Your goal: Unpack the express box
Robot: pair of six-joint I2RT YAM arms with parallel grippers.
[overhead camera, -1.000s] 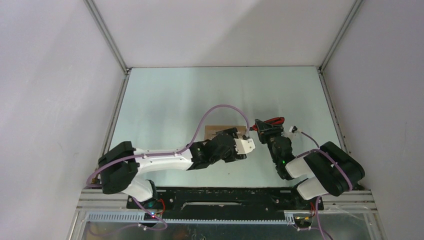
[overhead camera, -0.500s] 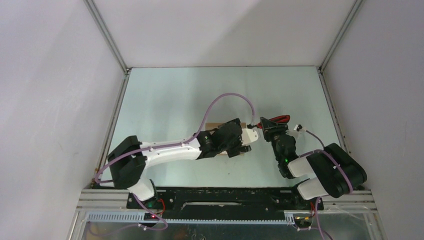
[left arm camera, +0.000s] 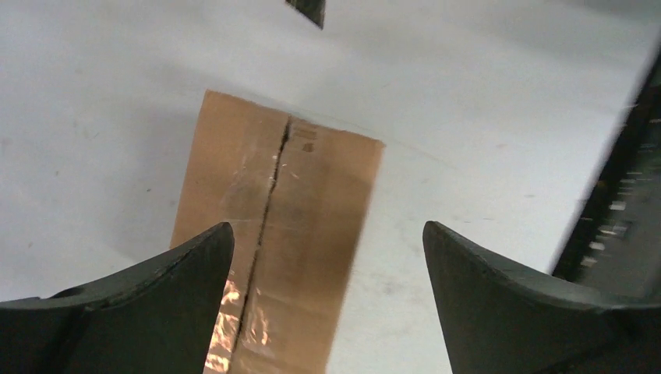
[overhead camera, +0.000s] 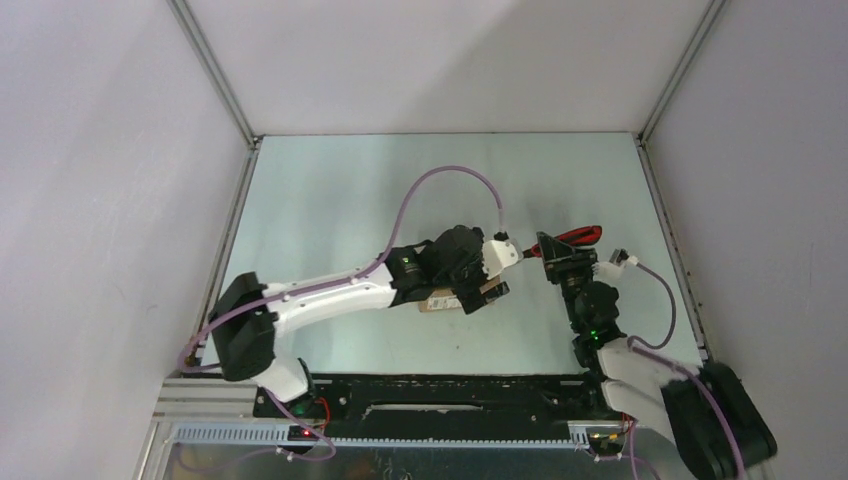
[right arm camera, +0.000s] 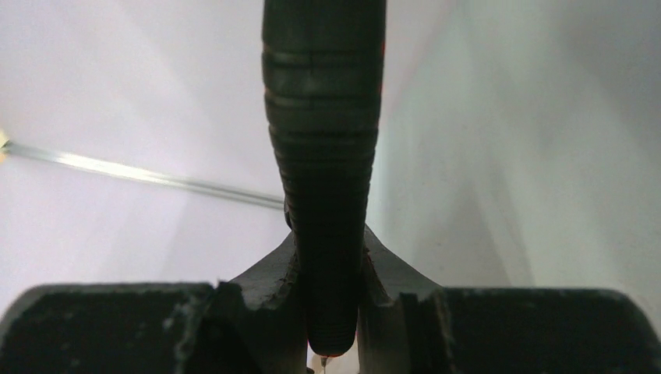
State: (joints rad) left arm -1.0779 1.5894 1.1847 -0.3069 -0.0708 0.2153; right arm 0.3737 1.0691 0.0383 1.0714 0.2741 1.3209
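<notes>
The express box point(left arm camera: 277, 226) lies flat on the table, brown, with a ragged slit running along its taped middle seam. My left gripper point(left arm camera: 326, 226) hovers over it, open wide, with one finger point(left arm camera: 187, 269) over the box's left edge and the other over bare table. From above, only a strip of the express box point(overhead camera: 437, 302) shows under the left gripper point(overhead camera: 478, 292). My right gripper point(right arm camera: 327, 265) is shut on the ribbed black handle of a utility knife point(right arm camera: 323, 140). In the top view the knife point(overhead camera: 578, 236) sticks out of the right gripper point(overhead camera: 560, 262), apart from the box.
Pale enclosure walls point(overhead camera: 120, 200) ring the table point(overhead camera: 330, 200). A purple cable point(overhead camera: 440, 180) loops above the left arm. A black rail point(overhead camera: 450, 395) runs along the near edge by the arm bases.
The left gripper opened wider and swung right over the box. The right arm drew back to the right with the knife, away from the box.
</notes>
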